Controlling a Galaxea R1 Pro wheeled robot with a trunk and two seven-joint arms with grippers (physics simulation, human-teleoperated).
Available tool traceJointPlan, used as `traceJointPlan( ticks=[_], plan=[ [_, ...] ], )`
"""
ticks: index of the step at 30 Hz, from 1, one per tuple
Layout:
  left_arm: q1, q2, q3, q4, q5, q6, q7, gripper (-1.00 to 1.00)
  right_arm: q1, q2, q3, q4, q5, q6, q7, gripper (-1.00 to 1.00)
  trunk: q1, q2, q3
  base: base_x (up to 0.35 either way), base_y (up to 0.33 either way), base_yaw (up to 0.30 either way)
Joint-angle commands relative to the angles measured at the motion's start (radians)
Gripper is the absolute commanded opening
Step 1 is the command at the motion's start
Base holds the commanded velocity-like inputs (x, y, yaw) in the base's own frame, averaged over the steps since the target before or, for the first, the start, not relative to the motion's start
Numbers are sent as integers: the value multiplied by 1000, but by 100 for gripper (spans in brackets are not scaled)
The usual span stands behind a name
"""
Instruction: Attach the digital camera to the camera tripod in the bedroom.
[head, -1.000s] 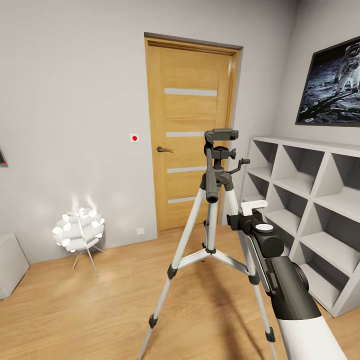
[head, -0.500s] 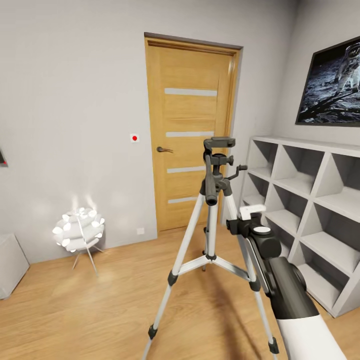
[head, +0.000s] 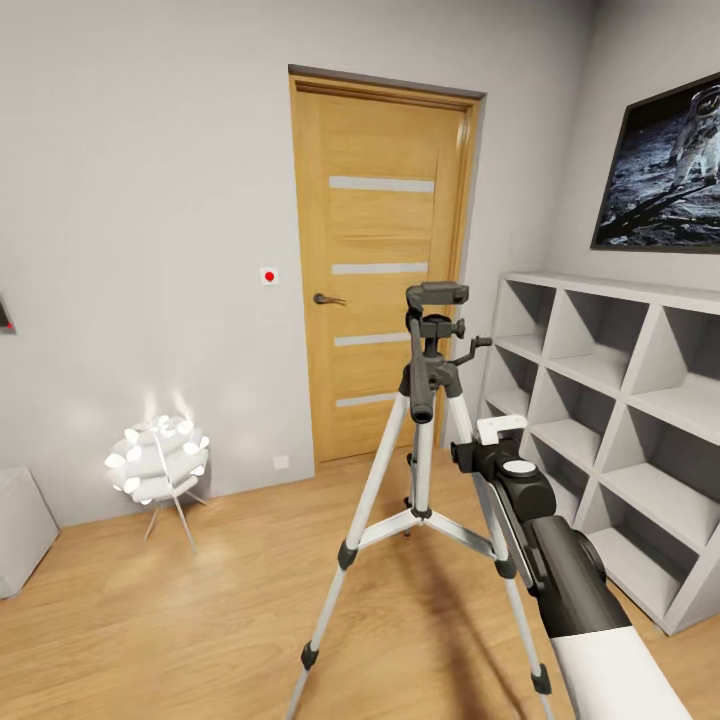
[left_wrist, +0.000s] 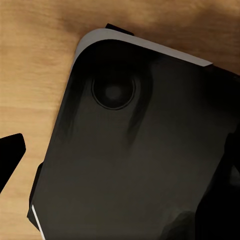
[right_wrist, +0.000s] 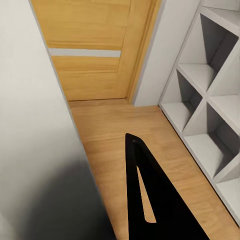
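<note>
**Tripod close, tool grip unclear**

My right tool (head: 500, 432) sits just beside 1 leg of the camera tripod (head: 428, 400); I cannot tell its opening or load. A nudge from me could topple the tripod. Beyond, the cube shelf (head: 640, 440) compartments look bare. Tripod head carries nothing yet.

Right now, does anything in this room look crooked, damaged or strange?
Nothing looks damaged or spilled. The camera tripod stands upright on its three spread legs on the wooden floor, before the closed door. Its head carries no camera yet. The floor lamp also stands upright, and the shelf unit is tidy.
</note>
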Motion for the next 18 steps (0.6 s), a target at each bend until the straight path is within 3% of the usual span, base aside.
traceJointPlan(
  ticks=[1,18],
  plan=[
    [1,0,8,-2,0,-1,0,100,-1,0,2,0,11,6,0,-100,0,-1,-1,0,0,0],
    [1,0,8,-2,0,-1,0,100,-1,0,-9,22,10,3,3,-100,0,-1,-1,0,0,0]
  ],
)
